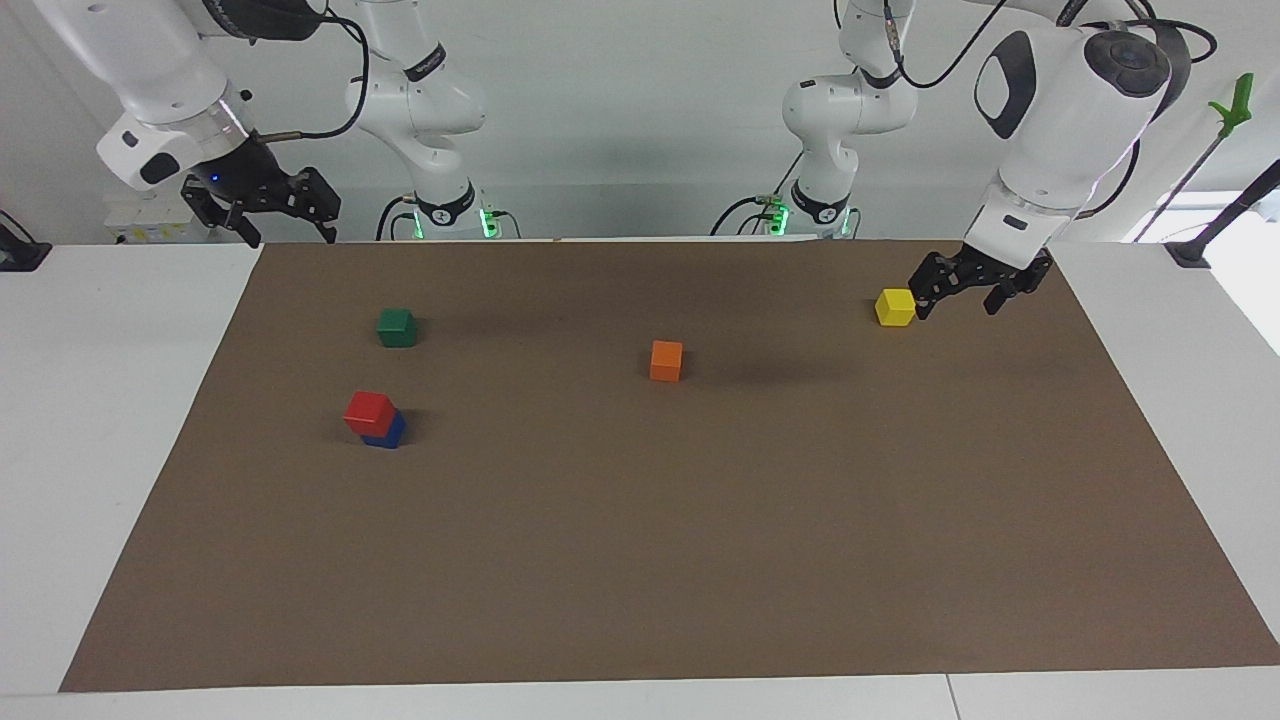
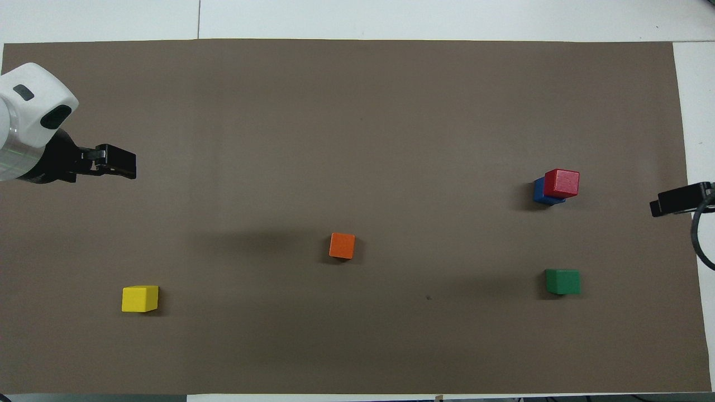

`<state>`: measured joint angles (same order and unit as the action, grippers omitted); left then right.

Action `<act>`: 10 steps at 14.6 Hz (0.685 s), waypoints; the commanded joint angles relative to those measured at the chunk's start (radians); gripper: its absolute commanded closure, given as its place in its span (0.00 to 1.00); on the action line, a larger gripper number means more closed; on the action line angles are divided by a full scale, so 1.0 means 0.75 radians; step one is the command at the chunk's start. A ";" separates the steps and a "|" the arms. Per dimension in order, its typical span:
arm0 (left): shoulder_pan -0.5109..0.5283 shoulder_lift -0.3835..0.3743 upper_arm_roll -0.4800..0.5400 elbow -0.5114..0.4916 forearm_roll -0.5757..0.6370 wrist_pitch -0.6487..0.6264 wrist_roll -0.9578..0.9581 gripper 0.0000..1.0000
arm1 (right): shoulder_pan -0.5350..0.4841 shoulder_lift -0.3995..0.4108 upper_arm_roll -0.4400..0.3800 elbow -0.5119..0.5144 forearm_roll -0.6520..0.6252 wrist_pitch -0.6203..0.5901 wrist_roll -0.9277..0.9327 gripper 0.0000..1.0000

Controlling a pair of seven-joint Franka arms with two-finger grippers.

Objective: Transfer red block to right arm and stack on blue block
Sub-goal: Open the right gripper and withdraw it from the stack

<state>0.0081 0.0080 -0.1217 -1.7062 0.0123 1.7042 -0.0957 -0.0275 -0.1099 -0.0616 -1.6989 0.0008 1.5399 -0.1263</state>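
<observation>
A white desk [image 1: 120, 420] carries a large brown mat [image 1: 640, 560]; five small cubes sit on the mat. The red block [image 1: 369, 411] rests on top of the blue block [image 1: 388, 432], toward the right arm's end of the desk; the red one sits askew, overhanging an edge so part of the blue cube shows beneath it. A green block [image 1: 397, 327] stands alone, nearer to the robots than the stack and well apart from it; an orange block [image 1: 666, 360] sits near the middle of the mat; a yellow block [image 1: 895, 307] lies toward the left arm's end, close to the robots.

The right arm [image 1: 150, 90] is raised at its own end of the desk; its right end effector [image 1: 262, 205], black with a small blue light at the wrist, hangs in the air over the edge of the mat, fingers spread apart and holding nothing. The left arm [image 1: 1060, 120] is also raised at its own end; its left end effector [image 1: 978, 285] hangs in the air, well away from the yellow block, fingers likewise spread and empty; no finger touches the yellow cube. In the overhead view the red block [image 2: 562, 183] covers most of the blue block [image 2: 540, 191].
</observation>
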 commanded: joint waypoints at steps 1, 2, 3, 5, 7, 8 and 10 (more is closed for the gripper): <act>0.016 -0.013 -0.005 0.011 -0.020 -0.033 0.011 0.00 | -0.019 0.003 0.033 -0.015 -0.107 0.101 -0.032 0.00; 0.016 -0.013 -0.005 0.011 -0.020 -0.031 0.011 0.00 | -0.023 0.007 0.039 -0.005 -0.130 0.092 -0.036 0.00; 0.016 -0.013 -0.005 0.011 -0.020 -0.033 0.011 0.00 | -0.027 0.007 0.041 -0.005 -0.118 0.076 -0.034 0.00; 0.016 -0.013 -0.005 0.011 -0.020 -0.033 0.011 0.00 | -0.033 0.016 0.041 0.003 -0.105 0.054 -0.026 0.00; 0.016 -0.013 -0.005 0.011 -0.020 -0.033 0.011 0.00 | -0.037 0.048 0.031 0.005 -0.057 0.037 -0.024 0.00; 0.016 -0.013 -0.005 0.011 -0.020 -0.033 0.011 0.00 | -0.037 0.044 0.029 0.011 -0.044 0.031 -0.024 0.00; 0.016 -0.013 -0.005 0.011 -0.020 -0.033 0.011 0.00 | -0.049 0.048 0.033 0.040 -0.036 -0.008 -0.016 0.00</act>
<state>0.0081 0.0080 -0.1217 -1.7062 0.0123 1.7032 -0.0957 -0.0356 -0.0810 -0.0487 -1.7004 -0.0548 1.5676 -0.1276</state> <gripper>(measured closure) 0.000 0.000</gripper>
